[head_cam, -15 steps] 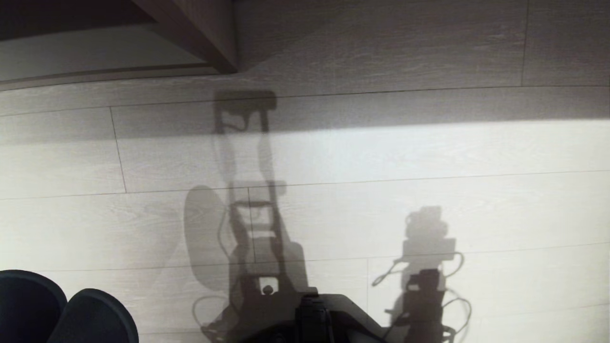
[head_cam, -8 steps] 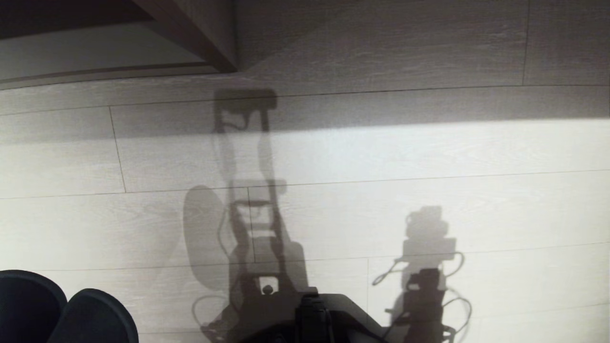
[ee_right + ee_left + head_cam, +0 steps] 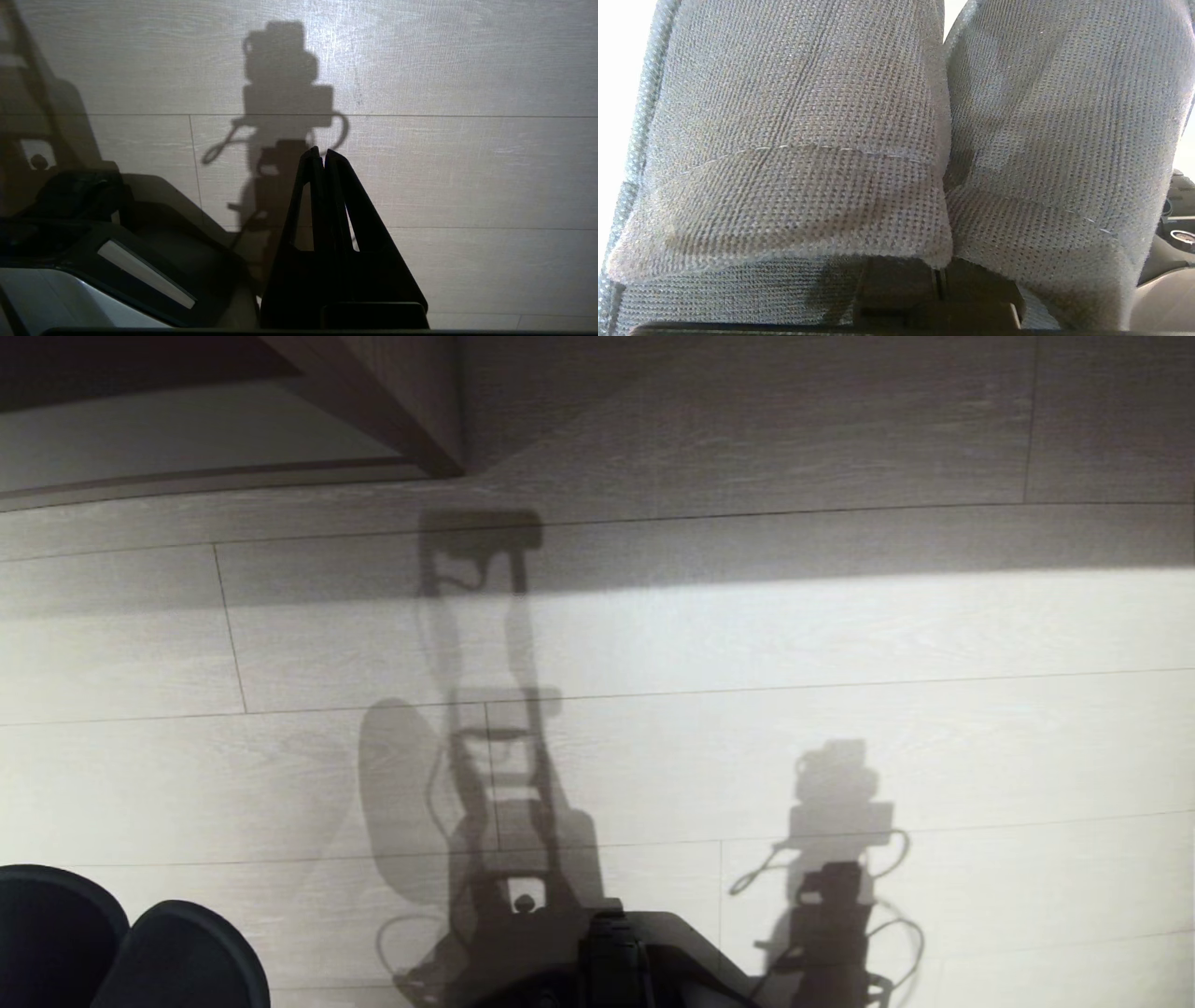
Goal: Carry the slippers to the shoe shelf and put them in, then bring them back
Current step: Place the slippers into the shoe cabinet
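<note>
Slippers (image 3: 131, 943) first: both rounded dark toes poke into the near-left corner of the head view, side by side and touching, hanging above the floor (image 3: 840, 635). In the left wrist view they pretty much fill everything, two grey woven uppers pressed together, with the left tool (image 3: 941, 280) clamped tight on them where they meet, right under the edge of the fabric. The right tool (image 3: 323, 154) has its two black fingers pinched together at the tips, carrying nothing, and it hangs over pale wood-look planks beside the robot's base (image 3: 140, 270). A dark bit of that base also shows at the near middle edge of the head view. Past it the floor has strong shadows of the robot's arms and cables across a bright sunlit band. Farthest off, at the top left, there's the dark-edged corner of a wooden furniture unit (image 3: 411, 420) with a shadowed opening beside it; can't tell if that's the shoe shelf.
</note>
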